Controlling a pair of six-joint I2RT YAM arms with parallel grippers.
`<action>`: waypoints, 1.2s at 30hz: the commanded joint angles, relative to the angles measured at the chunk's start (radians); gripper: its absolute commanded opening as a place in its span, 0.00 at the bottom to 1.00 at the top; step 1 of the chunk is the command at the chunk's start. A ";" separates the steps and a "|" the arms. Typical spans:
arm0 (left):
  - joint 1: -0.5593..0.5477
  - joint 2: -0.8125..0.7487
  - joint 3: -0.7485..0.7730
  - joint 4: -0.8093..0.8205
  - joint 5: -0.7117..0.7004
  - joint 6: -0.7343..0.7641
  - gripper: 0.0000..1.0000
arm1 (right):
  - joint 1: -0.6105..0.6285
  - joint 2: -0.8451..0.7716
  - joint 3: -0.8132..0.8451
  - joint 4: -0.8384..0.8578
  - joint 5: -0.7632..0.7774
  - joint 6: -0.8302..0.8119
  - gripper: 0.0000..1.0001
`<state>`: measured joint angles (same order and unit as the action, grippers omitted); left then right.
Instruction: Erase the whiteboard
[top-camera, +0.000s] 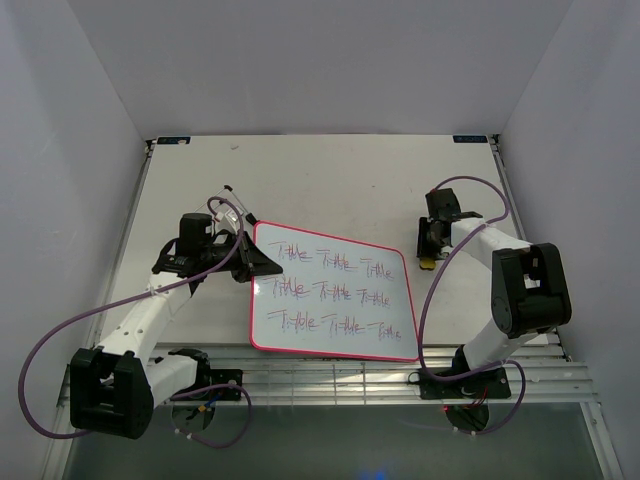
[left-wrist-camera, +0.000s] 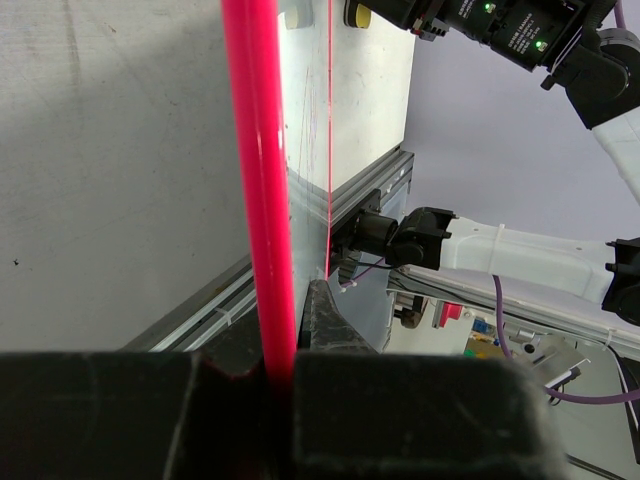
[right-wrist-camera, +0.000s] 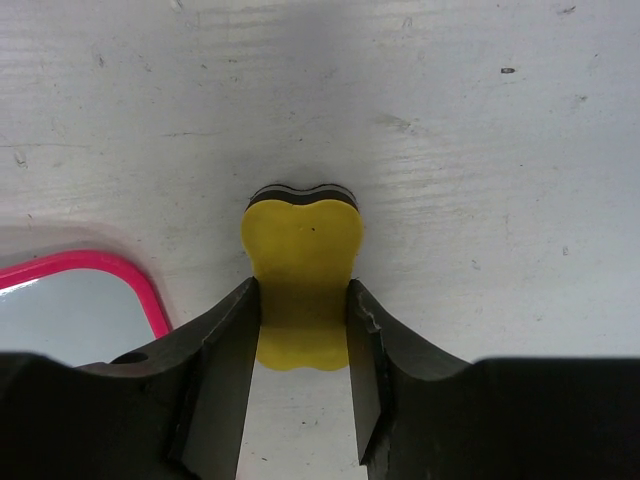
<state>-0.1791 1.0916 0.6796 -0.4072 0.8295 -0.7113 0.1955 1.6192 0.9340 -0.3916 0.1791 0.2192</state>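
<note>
The left gripper (top-camera: 250, 258) is pinched shut on the 9 o'clock edge of the whiteboard (top-camera: 330, 308), which sits mid-table with three rows of writing unwiped. That hold on the thin frame could let the board pivot or slip under wiping pressure. Just off the board's 2 o'clock corner, the right gripper (right-wrist-camera: 303, 300) has closed on the yellow eraser (right-wrist-camera: 303, 245). Much of the block juts past the fingertips, so it might twist out mid-stroke.

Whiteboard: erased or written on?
Written on: three rows of handwriting fill the whiteboard; the yellow eraser sits off-board in the right gripper.
</note>
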 joint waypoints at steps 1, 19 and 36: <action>-0.013 0.001 -0.026 -0.001 -0.336 0.292 0.00 | -0.005 -0.015 0.006 0.025 -0.023 -0.014 0.36; -0.013 -0.021 -0.017 0.037 -0.268 0.322 0.00 | 0.614 -0.153 0.181 0.123 -0.138 0.012 0.34; -0.013 -0.176 -0.045 0.123 -0.219 0.329 0.00 | 0.883 0.142 0.695 -0.060 -0.139 -0.098 0.34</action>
<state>-0.1818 0.9596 0.6369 -0.3813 0.8654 -0.6502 1.0592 1.7603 1.6402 -0.4160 0.0494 0.1284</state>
